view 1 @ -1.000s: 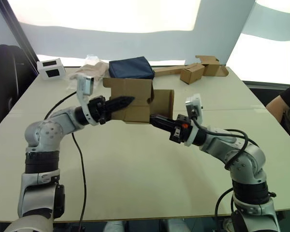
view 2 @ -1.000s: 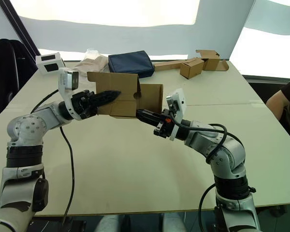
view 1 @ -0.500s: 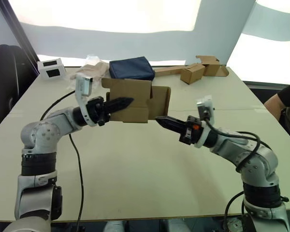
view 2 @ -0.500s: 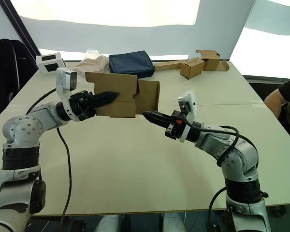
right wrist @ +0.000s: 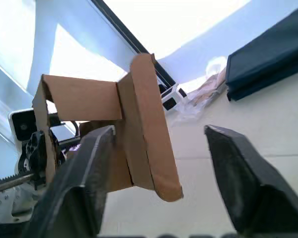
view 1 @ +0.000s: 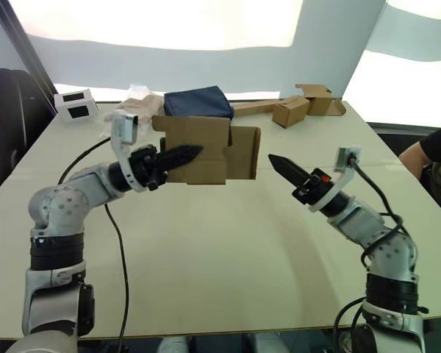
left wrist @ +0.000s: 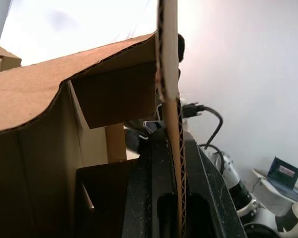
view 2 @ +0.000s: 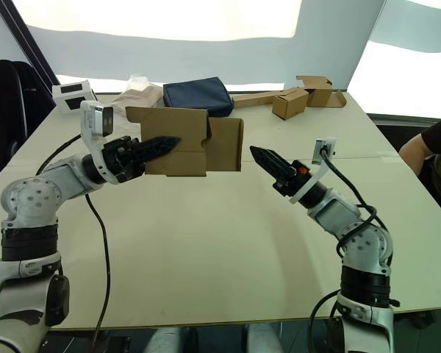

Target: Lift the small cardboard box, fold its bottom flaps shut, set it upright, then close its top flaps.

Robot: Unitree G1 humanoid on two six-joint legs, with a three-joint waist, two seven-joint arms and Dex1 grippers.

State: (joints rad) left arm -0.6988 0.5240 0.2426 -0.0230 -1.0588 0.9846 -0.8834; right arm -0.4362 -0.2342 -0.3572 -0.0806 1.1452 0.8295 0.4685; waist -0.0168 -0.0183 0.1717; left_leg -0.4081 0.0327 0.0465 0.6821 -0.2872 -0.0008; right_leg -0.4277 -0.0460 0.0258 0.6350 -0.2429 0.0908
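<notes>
The small cardboard box (view 1: 204,149) hangs in the air over the far middle of the table, lying on its side. My left gripper (view 1: 190,154) is shut on one of its wall panels (left wrist: 169,74), whose edge runs between the fingers. A short flap (view 1: 244,153) stands out on the box's right side; I cannot tell if it is a bottom flap or a top flap. My right gripper (view 1: 279,165) hovers to the right of the box, apart from it. It is open, with both fingers (right wrist: 84,183) spread wide and pointing at the flap (right wrist: 149,134).
A navy pouch (view 1: 198,103), a crumpled plastic bag (view 1: 137,103) and a small white box (view 1: 76,104) lie at the table's far side. Tan boxes on a cardboard strip (view 1: 294,110) sit far right. A person (view 1: 435,158) sits at the right edge. The near table (view 1: 206,257) is bare.
My right gripper has pulled back from the box to the right and opened. My left gripper keeps its hold, with the box a touch higher.
</notes>
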